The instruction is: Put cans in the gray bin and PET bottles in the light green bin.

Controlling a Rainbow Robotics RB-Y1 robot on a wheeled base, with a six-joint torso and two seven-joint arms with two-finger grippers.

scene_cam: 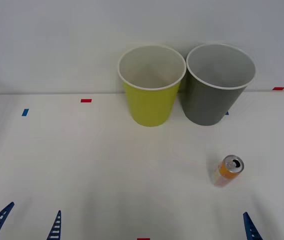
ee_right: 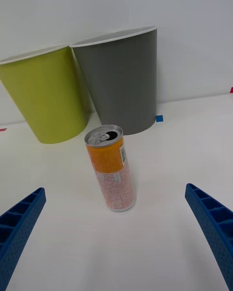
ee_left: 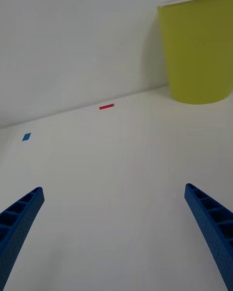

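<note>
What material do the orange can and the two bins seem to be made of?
Orange can: likely thin metal, with a shiny silver top and printed wrap. Gray bin and light green bin: probably matte plastic, smooth and evenly colored with white rims.

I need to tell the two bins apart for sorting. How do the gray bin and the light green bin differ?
The gray bin is dark gray outside with a pale gray inside; the light green bin is yellow-green with a white inside. The gray bin stands on the robot's right, nearer the can; the green one stands to its left. Both are upright, tapered, white-rimmed and similar in size.
</note>
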